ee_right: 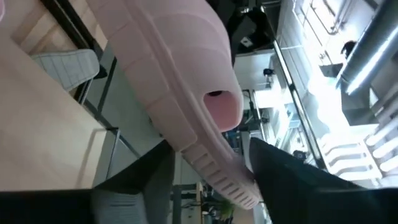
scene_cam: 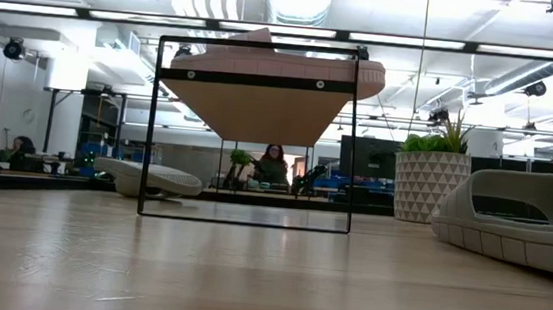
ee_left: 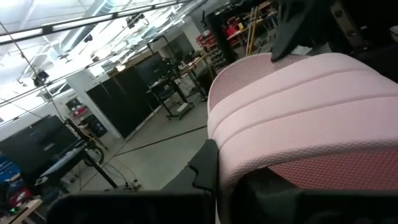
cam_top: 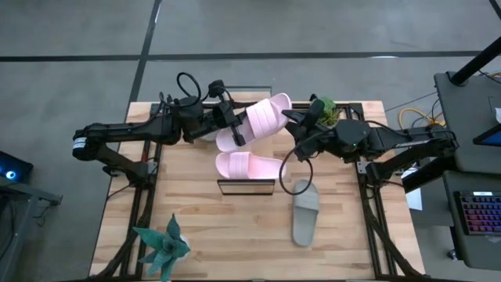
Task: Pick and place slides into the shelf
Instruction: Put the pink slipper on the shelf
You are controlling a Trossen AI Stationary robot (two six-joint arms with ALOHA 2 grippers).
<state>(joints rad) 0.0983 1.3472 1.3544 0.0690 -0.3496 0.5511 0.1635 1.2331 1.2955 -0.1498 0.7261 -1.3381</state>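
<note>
One pale pink slide [cam_top: 262,117] hangs in the air over the table's far middle, between my two grippers. My left gripper [cam_top: 235,131] is shut on its near-left part. My right gripper [cam_top: 291,129] stands open at the slide's right side, a finger on either side of the sole's edge [ee_right: 217,165]; whether they touch it I cannot tell. A second pink slide [cam_top: 250,166] lies sole-down on the shelf's plank top [scene_cam: 260,108]. One grey slide [cam_top: 305,215] lies on the table right of the shelf [cam_top: 246,186]. Another grey slide [scene_cam: 149,177] lies on the table behind the shelf. My left gripper holds the pink slide by the side of its wide strap [ee_left: 230,155], where the strap comes down to the sole. One finger [ee_left: 205,168] shows outside the strap and the other [ee_left: 280,193] lies under the strap's edge. The fingers come level from the table's left. The slide is lifted clear and tilted.
A potted plant in a white patterned pot [scene_cam: 430,183] stands at the far right, just behind my right gripper. A second green plant [cam_top: 164,247] stands at the near left corner. Bare wood lies in front of the shelf. A person [scene_cam: 274,165] sits far behind the table.
</note>
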